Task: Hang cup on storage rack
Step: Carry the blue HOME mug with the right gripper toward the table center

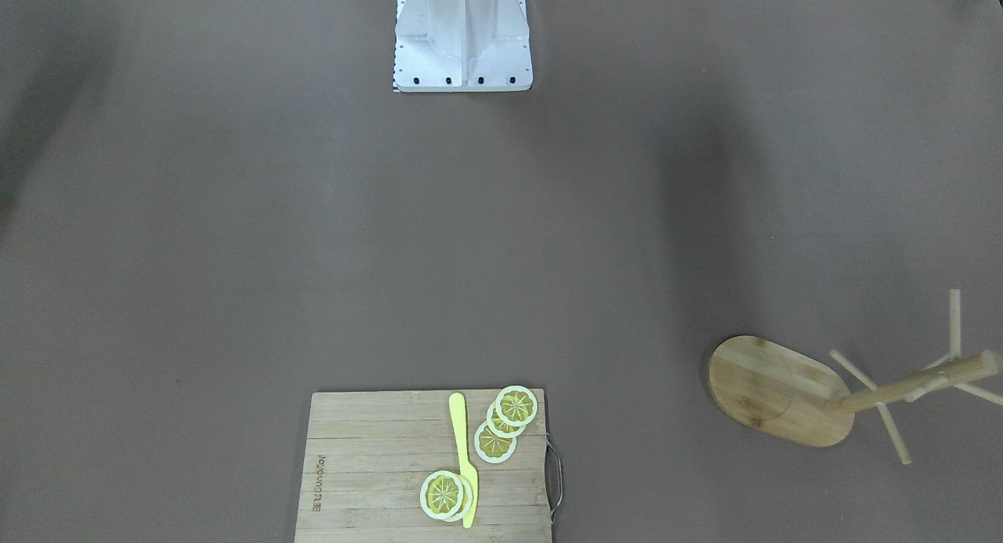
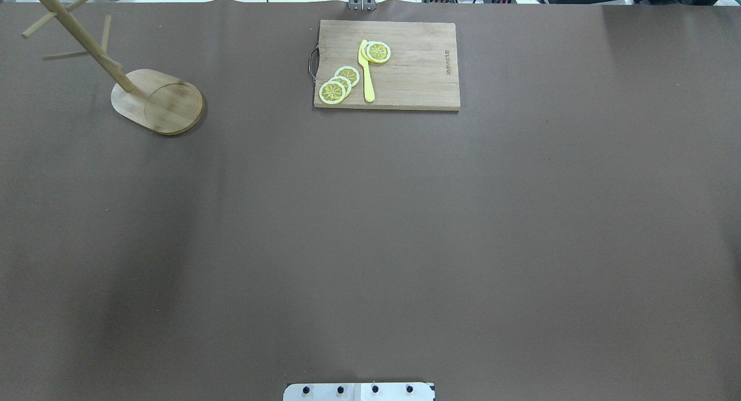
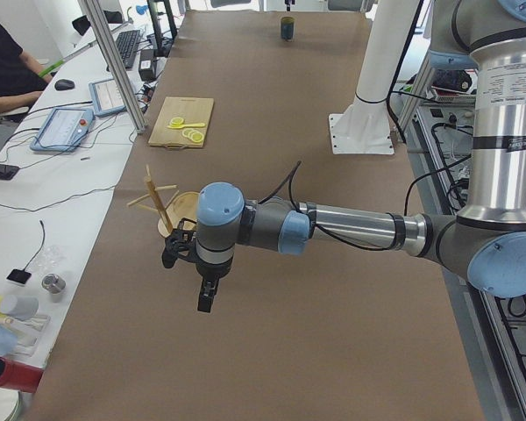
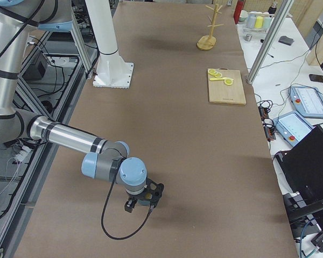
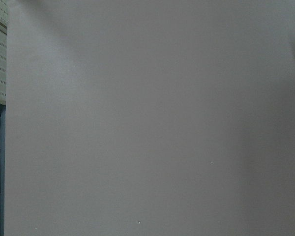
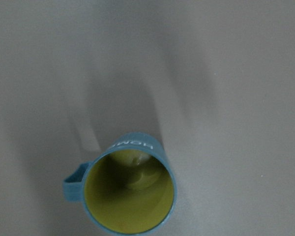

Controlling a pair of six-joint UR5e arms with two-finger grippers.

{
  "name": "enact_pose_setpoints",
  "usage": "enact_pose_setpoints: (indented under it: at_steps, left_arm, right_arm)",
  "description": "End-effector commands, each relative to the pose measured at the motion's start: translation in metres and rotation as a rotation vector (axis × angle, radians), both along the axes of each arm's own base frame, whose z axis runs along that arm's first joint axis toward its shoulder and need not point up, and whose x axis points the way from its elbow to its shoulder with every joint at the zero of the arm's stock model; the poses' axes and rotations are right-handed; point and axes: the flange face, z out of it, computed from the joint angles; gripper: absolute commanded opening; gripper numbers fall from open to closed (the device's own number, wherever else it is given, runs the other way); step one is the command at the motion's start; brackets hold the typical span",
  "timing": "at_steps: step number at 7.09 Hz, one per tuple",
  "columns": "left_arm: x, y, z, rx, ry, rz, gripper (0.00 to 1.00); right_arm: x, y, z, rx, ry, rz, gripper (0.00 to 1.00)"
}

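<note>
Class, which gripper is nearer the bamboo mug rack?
Left. The left gripper hangs close to the storage rack; the right gripper is at the opposite end of the table.

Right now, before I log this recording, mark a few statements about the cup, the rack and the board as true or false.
1. The cup stands upright on the table, its opening facing up. True.
2. The storage rack already carries a mug on one peg. False: every peg in view is bare.
3. Lemon slices and a yellow knife lie on the cutting board. True.
4. The storage rack stands on the cutting board. False: it stands on the table, well apart from the board, nearer the robot's left end.
5. The left wrist view looks down on the cup. False: it shows only bare table cover; the cup shows in the right wrist view.
</note>
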Motion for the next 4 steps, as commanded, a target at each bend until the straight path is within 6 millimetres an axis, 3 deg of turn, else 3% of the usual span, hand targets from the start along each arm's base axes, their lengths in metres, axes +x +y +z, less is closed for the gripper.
enact_pose_setpoints:
  at_steps: [1,4]
  left_arm:
    - [0.0001,0.0001,0.0026,-0.005,0.001,0.0,0.98]
    - [0.0001,0.0003,0.0058,-0.013,0.002,0.0,0.98]
  right_arm:
    - [-0.0012,0.0074,0.0351,0.02,0.004,0.095,1.0]
    - [-0.0032,0.0051,0.0336,0.023,-0.007,0.089,1.0]
